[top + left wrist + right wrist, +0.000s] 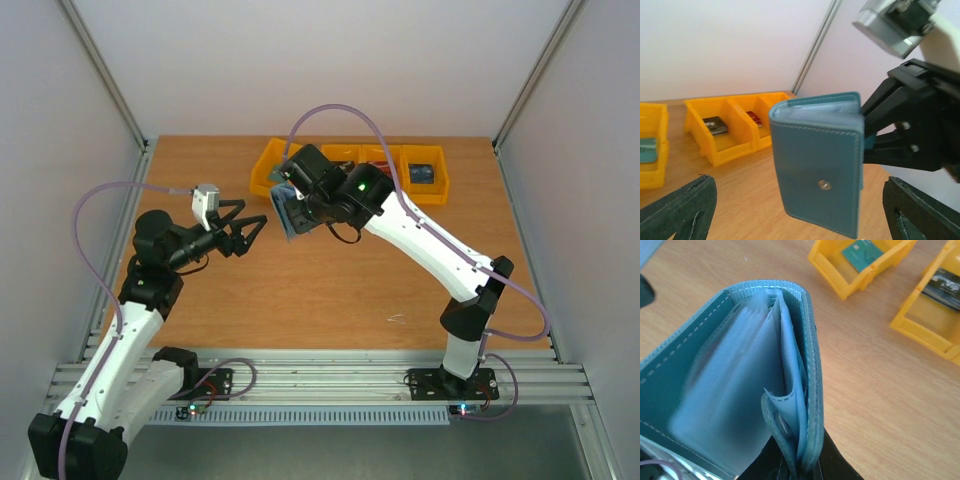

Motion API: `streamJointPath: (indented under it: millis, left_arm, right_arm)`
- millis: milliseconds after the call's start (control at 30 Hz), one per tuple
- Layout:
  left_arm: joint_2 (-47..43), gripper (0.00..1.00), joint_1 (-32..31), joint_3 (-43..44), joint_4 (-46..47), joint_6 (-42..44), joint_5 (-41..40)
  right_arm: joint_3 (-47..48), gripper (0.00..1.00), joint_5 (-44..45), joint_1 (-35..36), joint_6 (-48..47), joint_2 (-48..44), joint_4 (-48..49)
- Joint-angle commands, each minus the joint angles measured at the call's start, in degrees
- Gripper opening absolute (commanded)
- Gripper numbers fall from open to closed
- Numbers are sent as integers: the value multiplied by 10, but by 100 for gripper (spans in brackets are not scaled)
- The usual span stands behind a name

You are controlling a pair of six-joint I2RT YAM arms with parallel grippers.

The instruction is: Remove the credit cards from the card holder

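The right hand [871,142] pinched the slate-blue folding card holder [820,165] by one edge above the wooden counter [330,290]. The left hand [255,230] gaped empty nearby. A clumsy reach might knock the holder loose.

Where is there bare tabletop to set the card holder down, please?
Bare wood: the near strip of table between the arm bases, and the far-left corner beside the yellow bins. Crowded: the bins' far edge, and mid-table, where the left gripper faces the card holder.

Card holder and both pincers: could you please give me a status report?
Left pincer open, short of card holder. Right pincer shut on it, folded. Cards in yellow bins. Nothing between.
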Motion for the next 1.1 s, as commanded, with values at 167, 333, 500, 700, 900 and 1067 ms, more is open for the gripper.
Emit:
streamJointPath:
  millis: [167, 333, 500, 700, 900, 1067]
  left_arm:
    - [-7, 88, -4, -2, -7, 40, -43]
    - [-7, 99, -10, 3, 4, 42, -6]
    - [-4, 99, -12, 11, -2, 54, -29]
    - [1, 99, -17, 23, -10, 92, -60]
    - [1, 99, -18, 25, -35, 115, -73]
    - [-2, 99, -17, 24, -88, 134, -140]
  right_arm:
    - [35, 1, -83, 3, 23, 2, 38]
    - [50, 1, -89, 10, 25, 12, 39]
    - [71, 1, -87, 18, 21, 27, 30]
    - [104, 1, -76, 25, 22, 46, 15]
    - [124, 1, -76, 26, 24, 59, 3]
    - [123, 1, -70, 26, 19, 54, 3]
